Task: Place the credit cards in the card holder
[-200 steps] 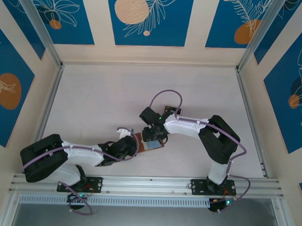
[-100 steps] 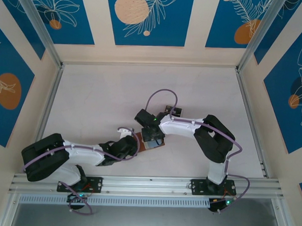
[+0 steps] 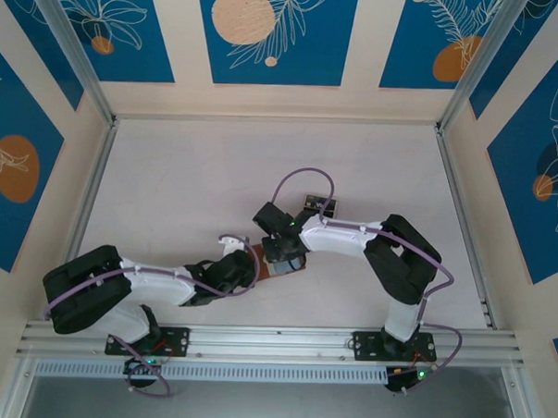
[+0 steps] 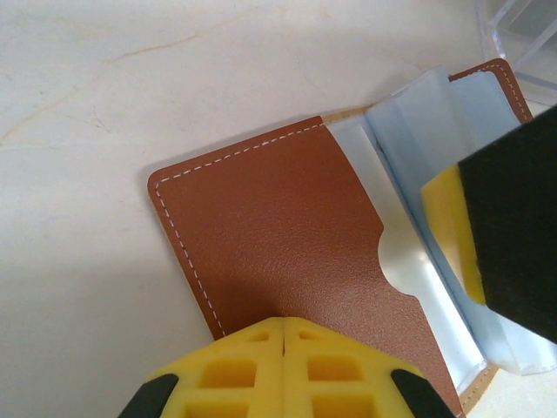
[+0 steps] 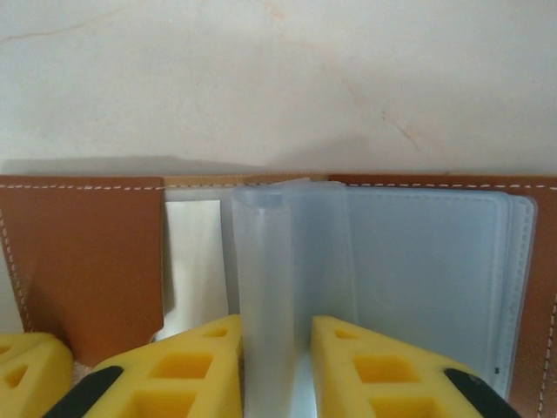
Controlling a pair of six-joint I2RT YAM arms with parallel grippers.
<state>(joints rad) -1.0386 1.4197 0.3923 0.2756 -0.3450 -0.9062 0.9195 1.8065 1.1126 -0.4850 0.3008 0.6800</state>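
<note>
Pinning the holder [image 4: 278, 226] to the table [image 4: 87, 87] is the work of my left gripper [image 4: 285, 331]. Its fingers are pressed together, tips bearing on the brown flap's edge at 6 o'clock in the left wrist view. My right gripper [image 5: 278, 348] straddles one pale sleeve [image 5: 261, 261] that stands up from the stack of pockets. Its jaws are apart, one pad touching the sleeve and the other just shy of it. The holder lies open near the table's middle, a little toward 6 o'clock in the top view, with the clear stand [image 4: 522, 35] just beside it at 1 o'clock.

What worries me is that the sleeve looks thin and floppy. If I pinch too deep I may catch two layers at once, and the pocket mouth would be sealed against any card. If I pinch too shallow, the film could slide out and flop back. Lifting it hard might drag the holder from under my left tips, since they bear only on the flap's rim. A wide swing at 1 o'clock could knock the stand
</note>
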